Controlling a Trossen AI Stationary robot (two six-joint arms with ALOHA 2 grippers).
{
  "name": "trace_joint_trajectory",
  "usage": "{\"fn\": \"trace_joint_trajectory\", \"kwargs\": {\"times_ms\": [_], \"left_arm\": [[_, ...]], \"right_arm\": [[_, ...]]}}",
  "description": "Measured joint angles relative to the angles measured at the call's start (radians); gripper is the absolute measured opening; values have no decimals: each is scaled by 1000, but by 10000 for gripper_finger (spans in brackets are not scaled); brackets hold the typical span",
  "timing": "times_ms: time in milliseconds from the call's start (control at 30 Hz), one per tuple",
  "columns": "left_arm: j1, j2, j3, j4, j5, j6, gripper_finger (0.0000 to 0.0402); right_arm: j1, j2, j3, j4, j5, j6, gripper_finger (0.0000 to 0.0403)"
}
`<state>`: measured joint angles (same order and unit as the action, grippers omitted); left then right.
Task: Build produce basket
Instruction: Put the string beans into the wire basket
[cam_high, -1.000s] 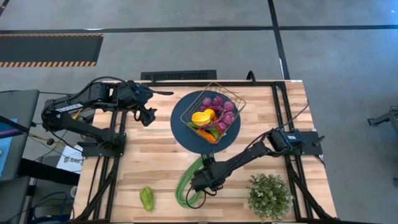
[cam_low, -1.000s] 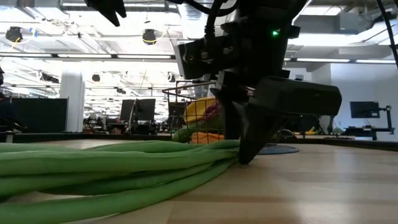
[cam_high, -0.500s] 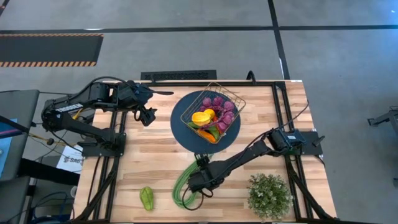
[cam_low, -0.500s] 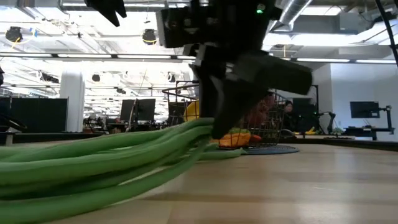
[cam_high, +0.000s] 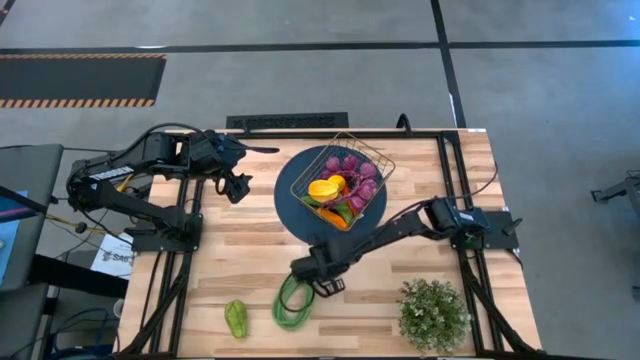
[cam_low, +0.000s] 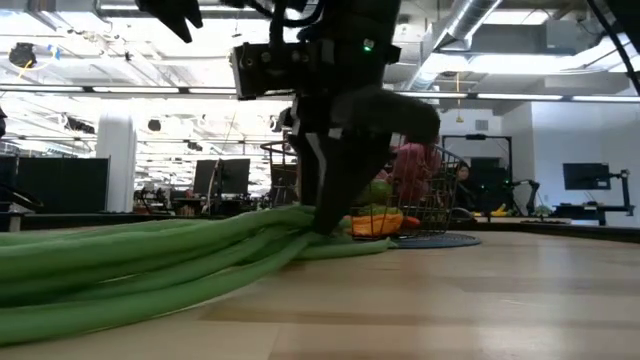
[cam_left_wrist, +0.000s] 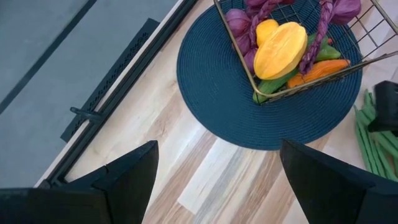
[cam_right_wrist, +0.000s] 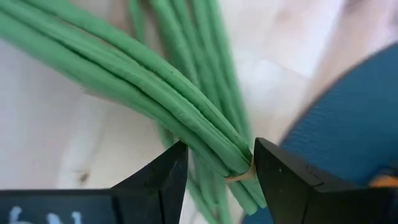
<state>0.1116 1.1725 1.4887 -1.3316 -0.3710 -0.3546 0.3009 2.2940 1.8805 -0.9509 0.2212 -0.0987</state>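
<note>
A bundle of long green beans (cam_high: 290, 305) lies near the table's near edge, and my right gripper (cam_high: 318, 280) is shut on it just short of the blue plate. In the right wrist view the beans (cam_right_wrist: 155, 81) run between the fingers. The wire basket (cam_high: 372, 148) stands on the round dark blue plate (cam_high: 290, 205) and holds purple onions (cam_high: 352, 167), a yellow lemon (cam_high: 325, 187) and an orange carrot (cam_high: 338, 222). A green pepper (cam_high: 236, 318) lies on the wood near the near edge. My left gripper (cam_high: 237, 187) hangs open above the table, left of the plate. My right gripper pinches the bean bundle between its two fingers close to its banded end (cam_right_wrist: 239, 176), where a thin rubber band shows. The fingers lie across the bundle and come from above. The held end (cam_low: 300, 215) is raised; the rest of the beans (cam_low: 120, 275) slopes down onto the table.
A bushy potted plant (cam_high: 433, 313) stands at the near right corner. Bare wood stretches left of the beans and between the plate and the left arm. The left wrist view shows the basket (cam_left_wrist: 239, 59), the plate (cam_left_wrist: 211, 74) and the table's far edge.
My right gripper has moved toward the table's left and far side, toward the plate, staying shut on the beans. The held end of the bundle has come up off the wood and the bundle has bent into a loop, while its other end stayed down.
</note>
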Motion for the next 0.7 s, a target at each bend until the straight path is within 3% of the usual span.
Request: {"fn": "trace_joint_trajectory", "kwargs": {"times_ms": [100,700], "left_arm": [[0,0,0,-11,0,0,322],[0,0,0,-15,1,21,322]], "right_arm": [[-16,0,0,2,-71,-3,200],[-42,37,-4,75,-170,-50,205]]}}
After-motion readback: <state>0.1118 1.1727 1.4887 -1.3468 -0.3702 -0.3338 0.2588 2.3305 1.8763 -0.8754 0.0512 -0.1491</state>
